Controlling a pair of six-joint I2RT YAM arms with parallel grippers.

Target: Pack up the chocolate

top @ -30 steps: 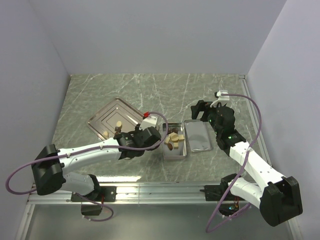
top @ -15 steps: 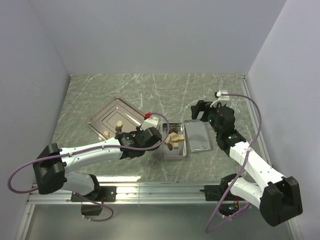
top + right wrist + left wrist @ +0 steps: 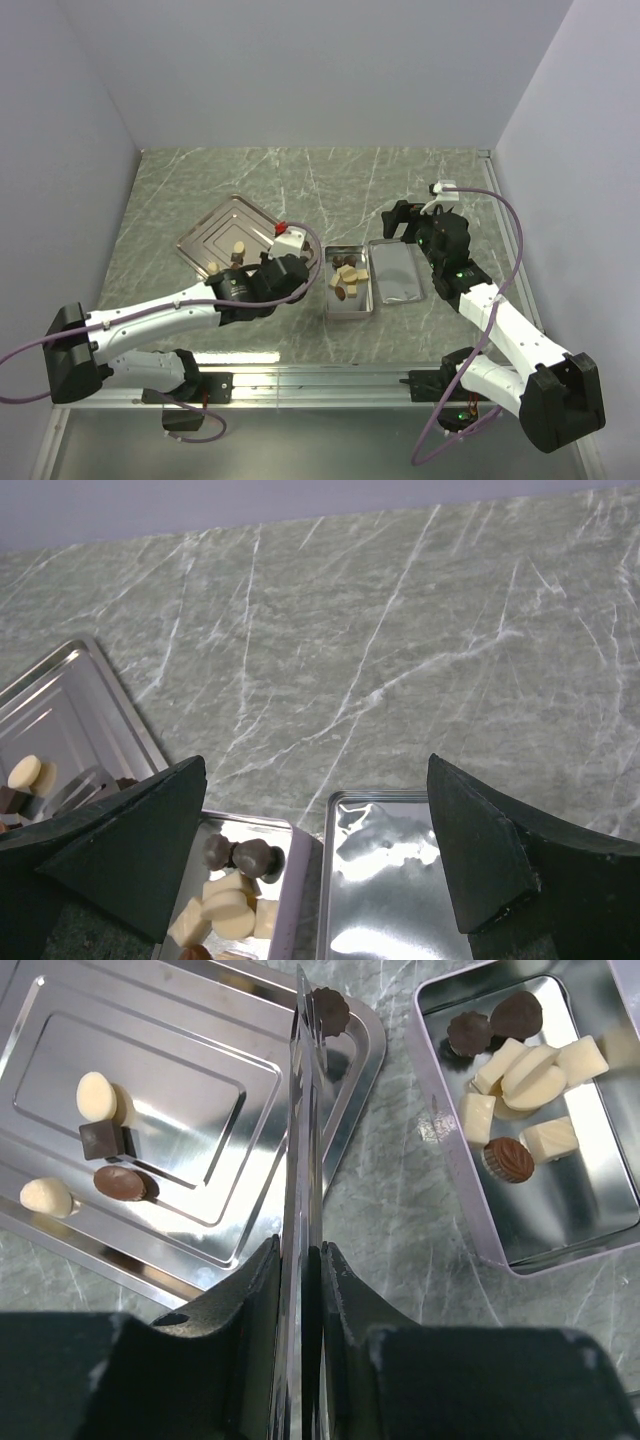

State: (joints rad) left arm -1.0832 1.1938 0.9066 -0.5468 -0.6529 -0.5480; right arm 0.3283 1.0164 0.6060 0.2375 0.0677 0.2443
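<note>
Several chocolate lumps (image 3: 515,1075), dark and cream, lie in the open silver tin (image 3: 560,1235). Several more lie on the ridged steel tray (image 3: 200,1080), among them a cream one (image 3: 96,1095) and a dark square one (image 3: 100,1140). My left gripper (image 3: 300,1250) is shut on thin metal tweezers (image 3: 300,1140). Their tips reach a dark chocolate (image 3: 326,1010) at the tray's corner; I cannot tell whether they pinch it. In the top view the left gripper (image 3: 288,258) is between tray (image 3: 215,225) and tin (image 3: 350,300). My right gripper (image 3: 412,222) is open and empty above the far end of the lid.
The tin's lid (image 3: 397,272) lies upside down just right of the tin; it also shows in the right wrist view (image 3: 400,890). White walls enclose the marble table (image 3: 330,180) on three sides.
My left gripper has risen a little in the gap beside the tray. The right arm has not moved.
</note>
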